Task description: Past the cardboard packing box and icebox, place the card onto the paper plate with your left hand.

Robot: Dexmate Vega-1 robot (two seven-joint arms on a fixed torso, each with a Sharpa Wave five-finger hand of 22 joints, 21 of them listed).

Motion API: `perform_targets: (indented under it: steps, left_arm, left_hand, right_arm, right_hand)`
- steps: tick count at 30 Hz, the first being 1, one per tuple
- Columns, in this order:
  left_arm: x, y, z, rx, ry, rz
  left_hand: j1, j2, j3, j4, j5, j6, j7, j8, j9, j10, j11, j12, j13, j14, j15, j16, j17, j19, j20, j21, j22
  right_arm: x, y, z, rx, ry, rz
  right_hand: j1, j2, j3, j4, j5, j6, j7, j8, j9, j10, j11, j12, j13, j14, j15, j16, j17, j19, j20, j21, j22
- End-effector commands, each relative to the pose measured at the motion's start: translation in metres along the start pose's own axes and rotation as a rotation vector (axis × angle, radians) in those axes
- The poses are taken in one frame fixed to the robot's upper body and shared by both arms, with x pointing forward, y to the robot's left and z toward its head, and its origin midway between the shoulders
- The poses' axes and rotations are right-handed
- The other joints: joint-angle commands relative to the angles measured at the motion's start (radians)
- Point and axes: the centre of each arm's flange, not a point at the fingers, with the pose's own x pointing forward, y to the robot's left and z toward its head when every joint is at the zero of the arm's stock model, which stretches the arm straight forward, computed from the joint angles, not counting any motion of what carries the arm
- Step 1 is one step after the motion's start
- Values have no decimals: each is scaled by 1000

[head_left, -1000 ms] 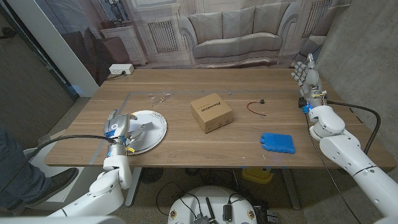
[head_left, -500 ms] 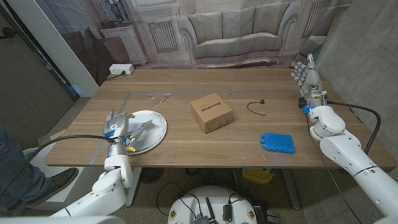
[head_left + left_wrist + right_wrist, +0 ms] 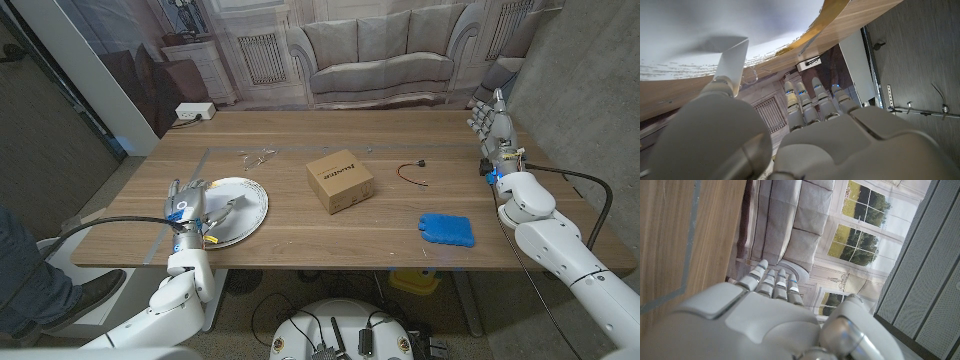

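Card [image 3: 235, 204] sticks out from the left thumb's tip above the paper plate [image 3: 250, 215], pale and thin; the left hand [image 3: 187, 200] sits at the plate's near-left rim. The other fingers are clear of it. Likely light, bendy, slick; best pinched at an edge. Right hand [image 3: 493, 118] stands upright at the far right edge, fingers apart, holding nothing.

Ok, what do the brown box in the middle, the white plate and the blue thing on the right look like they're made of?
The box looks like matte brown corrugated cardboard, with printed lettering on its lid. The plate seems to be thin white paper or pulp, judging by its dull surface and shallow rim. The blue pad looks soft and slightly bumpy, perhaps a fabric or plastic gel pack; the picture leaves that open.
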Motion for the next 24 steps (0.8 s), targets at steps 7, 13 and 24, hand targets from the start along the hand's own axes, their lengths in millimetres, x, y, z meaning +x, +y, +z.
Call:
perform_targets:
  steps: [7,13,24]
  left_arm:
    - [-1,0,-3,13,44,-63]
    - [0,0,-4,-5,57,-66]
    - [4,1,-4,-7,70,-118]
  left_hand:
    - [-49,-3,-45,2,21,-129,6,-2,5,-108,20,0,-21,-92,8,-2,-2,-41,17,1,6]
    - [-74,-5,-67,4,28,-187,17,-3,5,-155,54,1,-33,-125,24,-1,-4,-53,22,2,6]
    - [-128,-15,-122,4,41,-302,38,-4,4,-241,81,6,-60,-205,53,-2,-10,-92,42,-1,7]
  right_arm:
    - [-3,2,-1,0,-3,-1]
    - [-3,2,1,-4,-8,0]
    - [-4,3,-1,-2,-7,-1]
  right_hand:
    - [7,4,-4,-1,-4,6,2,-1,5,8,-1,0,3,9,0,3,3,2,2,4,2]
    - [7,4,-5,-1,-3,6,2,-1,5,7,-1,-1,3,8,0,3,3,2,2,4,2]
    - [7,5,-6,-2,-4,5,2,-1,5,8,-3,0,3,7,-1,2,3,2,3,4,2]
